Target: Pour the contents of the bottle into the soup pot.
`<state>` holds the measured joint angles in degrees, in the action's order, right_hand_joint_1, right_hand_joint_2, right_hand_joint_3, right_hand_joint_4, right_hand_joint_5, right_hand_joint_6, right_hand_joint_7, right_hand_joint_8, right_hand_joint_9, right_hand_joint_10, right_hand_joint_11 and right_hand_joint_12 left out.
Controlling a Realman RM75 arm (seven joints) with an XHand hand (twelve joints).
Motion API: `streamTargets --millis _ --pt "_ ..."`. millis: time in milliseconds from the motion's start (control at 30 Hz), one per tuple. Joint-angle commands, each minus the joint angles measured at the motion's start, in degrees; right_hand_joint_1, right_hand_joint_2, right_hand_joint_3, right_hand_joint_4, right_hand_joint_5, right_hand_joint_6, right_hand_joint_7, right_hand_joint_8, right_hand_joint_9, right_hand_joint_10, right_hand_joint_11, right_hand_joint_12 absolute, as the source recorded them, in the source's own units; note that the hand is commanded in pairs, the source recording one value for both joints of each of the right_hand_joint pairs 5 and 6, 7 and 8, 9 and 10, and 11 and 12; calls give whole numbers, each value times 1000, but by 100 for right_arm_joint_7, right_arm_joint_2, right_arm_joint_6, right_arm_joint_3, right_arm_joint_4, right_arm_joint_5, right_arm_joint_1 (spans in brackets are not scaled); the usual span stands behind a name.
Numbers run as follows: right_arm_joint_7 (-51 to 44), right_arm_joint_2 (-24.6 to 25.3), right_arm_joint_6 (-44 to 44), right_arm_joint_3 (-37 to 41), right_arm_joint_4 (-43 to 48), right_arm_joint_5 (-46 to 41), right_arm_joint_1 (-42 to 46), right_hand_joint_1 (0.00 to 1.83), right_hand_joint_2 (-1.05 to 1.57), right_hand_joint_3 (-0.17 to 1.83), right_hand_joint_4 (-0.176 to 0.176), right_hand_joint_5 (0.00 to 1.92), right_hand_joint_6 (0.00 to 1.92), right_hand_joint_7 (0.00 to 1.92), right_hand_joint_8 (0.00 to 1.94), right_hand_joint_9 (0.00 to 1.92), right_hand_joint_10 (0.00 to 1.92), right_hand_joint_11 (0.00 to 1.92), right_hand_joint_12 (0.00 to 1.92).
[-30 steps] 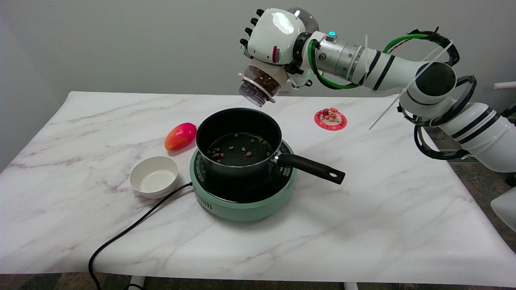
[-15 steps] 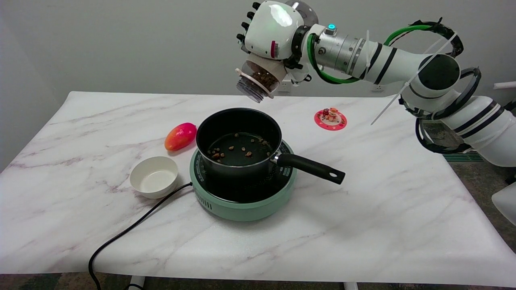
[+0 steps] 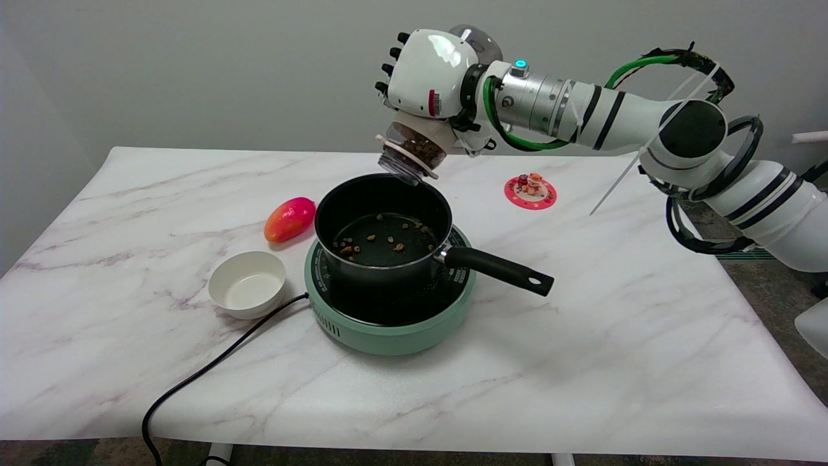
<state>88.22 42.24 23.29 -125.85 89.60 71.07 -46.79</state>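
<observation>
My right hand (image 3: 430, 77) grips a clear bottle (image 3: 414, 152) with brown bits inside, tilted mouth-down to the lower left. The bottle's mouth hangs just above the far rim of the black soup pot (image 3: 383, 226). Several brown bits lie scattered on the pot's bottom. The pot stands on a mint-green hot plate (image 3: 388, 323), its black handle (image 3: 498, 266) pointing to the right. The hand's back faces the camera and hides most of the fingers and the bottle's base.
A red-and-yellow mango (image 3: 289, 219) lies left of the pot. A white bowl (image 3: 247, 283) sits at the front left beside the hot plate's black cable (image 3: 194, 378). A small red disc with figurines (image 3: 530, 191) rests at the back right of the marble table (image 3: 647, 336).
The hand rose slightly with the bottle, then came down and a little to the left, so the bottle's mouth now sits lower, close over the pot's far rim.
</observation>
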Motion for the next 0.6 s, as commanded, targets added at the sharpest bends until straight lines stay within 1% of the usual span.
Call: streamTargets --millis 33,133,300,400,600 --pt "807 -39 -151 -138 162 774 47 1455 1110 577 0 1920 1920 1920 1920 1443 1443 1242 1242" --pt "858 -39 -151 -154 162 824 11 1456 1109 577 0 1920 1920 1920 1920 1443 1443 1243 1243" --pt "1037 -15 -112 -116 420 1226 -78 1453 1113 568 0 1920 1920 1920 1920 1445 1445 1244 1244" --pt "1185 13 -87 -166 481 1318 -167 1451 1116 566 0 1920 1920 1920 1920 1446 1446 1244 1244" --pt "1283 67 -258 -630 372 1239 -104 1447 1120 557 0 1920 1920 1920 1920 1445 1445 1245 1245"
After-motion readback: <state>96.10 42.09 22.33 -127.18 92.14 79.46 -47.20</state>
